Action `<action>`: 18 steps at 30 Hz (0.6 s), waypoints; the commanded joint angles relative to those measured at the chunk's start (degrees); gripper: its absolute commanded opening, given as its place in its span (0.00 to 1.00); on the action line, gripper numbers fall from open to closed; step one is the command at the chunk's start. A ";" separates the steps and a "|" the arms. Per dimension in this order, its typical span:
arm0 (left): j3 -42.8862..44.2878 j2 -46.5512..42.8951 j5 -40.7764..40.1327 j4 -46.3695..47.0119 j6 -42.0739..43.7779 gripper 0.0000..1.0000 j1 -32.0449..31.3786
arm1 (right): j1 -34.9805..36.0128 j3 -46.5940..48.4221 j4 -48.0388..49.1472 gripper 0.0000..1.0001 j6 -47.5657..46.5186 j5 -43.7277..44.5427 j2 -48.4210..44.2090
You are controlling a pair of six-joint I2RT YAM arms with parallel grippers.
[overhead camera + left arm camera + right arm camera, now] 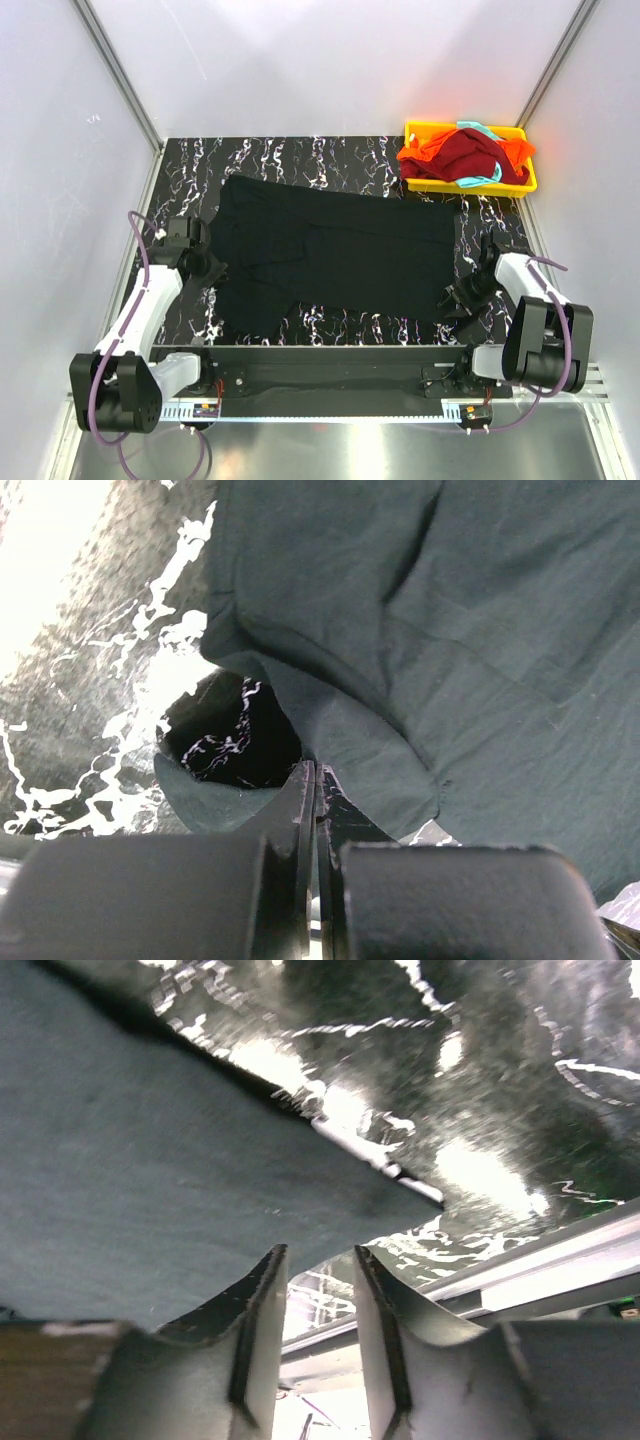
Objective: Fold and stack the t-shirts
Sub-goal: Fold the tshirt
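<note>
1. White walls stand around our black marble table (340, 150), and the black t-shirt (340, 250) lies spread flat on it.
2. Its long way runs left to right, so it sits between our two arms.
3. Our left gripper (208, 268) is at the shirt's left sleeve with its jaws pressed together. We cannot tell if any cloth is pinched.
4. Our right gripper (318, 1252) is at the near right corner. Its jaws are a little apart, the cloth edge is just beside one finger, and nothing is in the gap.
5. We think that corner is the right arm's to grab.
6. The shirt looks soft and thin, with a few creases.
7. The dark red t-shirt (470, 150), orange t-shirt (425, 155) and teal t-shirt (480, 181) lie bunched in the yellow tray (415, 128), far right.
</note>
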 commanded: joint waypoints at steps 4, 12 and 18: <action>4.50 1.54 1.82 3.51 2.54 0.00 -0.77 | -0.27 0.99 0.66 0.37 4.00 4.04 4.05; 5.03 1.46 2.35 4.03 2.20 0.00 -0.94 | -0.09 1.34 1.02 0.38 6.11 6.41 5.90; 5.03 -0.03 2.35 4.12 1.58 0.00 -1.03 | 0.17 3.36 2.06 0.38 8.23 7.13 8.45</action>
